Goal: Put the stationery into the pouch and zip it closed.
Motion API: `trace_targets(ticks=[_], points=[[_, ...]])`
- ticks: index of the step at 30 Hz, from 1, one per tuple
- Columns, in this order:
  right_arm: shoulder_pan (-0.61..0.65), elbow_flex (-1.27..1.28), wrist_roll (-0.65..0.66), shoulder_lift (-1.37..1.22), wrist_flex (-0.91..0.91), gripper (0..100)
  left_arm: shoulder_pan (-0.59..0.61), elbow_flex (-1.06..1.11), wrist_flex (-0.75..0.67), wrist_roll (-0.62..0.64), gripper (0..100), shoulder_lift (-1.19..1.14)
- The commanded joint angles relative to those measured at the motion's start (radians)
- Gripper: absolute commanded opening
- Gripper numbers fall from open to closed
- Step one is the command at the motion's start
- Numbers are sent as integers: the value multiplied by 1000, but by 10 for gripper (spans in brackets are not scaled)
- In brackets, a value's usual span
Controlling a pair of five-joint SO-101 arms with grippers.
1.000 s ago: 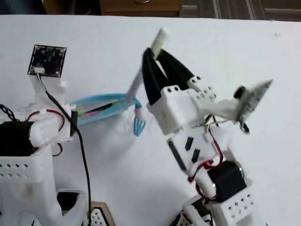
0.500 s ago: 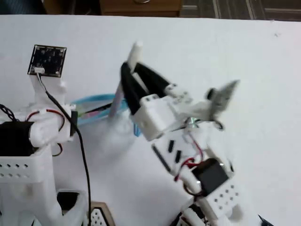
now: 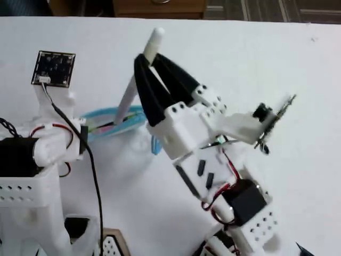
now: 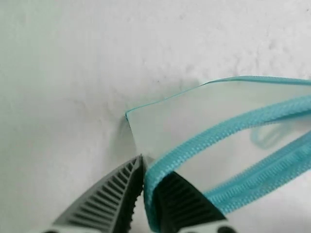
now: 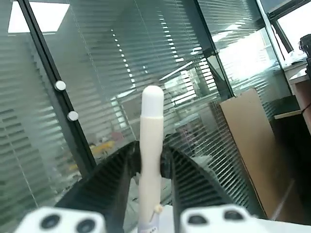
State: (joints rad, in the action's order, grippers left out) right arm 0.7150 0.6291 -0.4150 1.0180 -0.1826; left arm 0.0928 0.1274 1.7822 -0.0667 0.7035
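Pouch (image 4: 204,111), clear with a blue zipper, lies open toward the tabletop's (image 3: 266,53) left edge. The left gripper (image 4: 144,170) pinches its rim, and the right gripper (image 3: 149,60) clamps a white pen (image 3: 128,96).

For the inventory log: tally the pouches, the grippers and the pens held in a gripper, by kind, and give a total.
pouch: 1
pen: 1
left gripper and right gripper: 2
Total: 4

Slanted pen (image 3: 154,42) at pouch (image 3: 101,113) mouth
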Motion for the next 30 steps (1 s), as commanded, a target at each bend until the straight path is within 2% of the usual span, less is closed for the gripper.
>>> trace_targets(ticks=[1, 9, 14, 18, 24, 27, 30], points=[[10, -37, 77, -84, -2, 17, 2, -31, -3, 2, 22, -2], [12, 256, 190, -180, 308, 17, 2, -31, -3, 2, 22, -2], [12, 331, 241, -150, 317, 17, -1, -31, -3, 2, 22, -2], [73, 331, 285, -79, 196, 46, -1, -31, -3, 2, 22, -4], [203, 270, 299, 30, -104, 322, 1, -31, -5, 2, 22, -4], [160, 155, 292, 38, -213, 346, 2, -31, -5, 2, 22, -4], [58, 26, 199, 33, -314, 335, 2, -31, -5, 2, 22, -4]])
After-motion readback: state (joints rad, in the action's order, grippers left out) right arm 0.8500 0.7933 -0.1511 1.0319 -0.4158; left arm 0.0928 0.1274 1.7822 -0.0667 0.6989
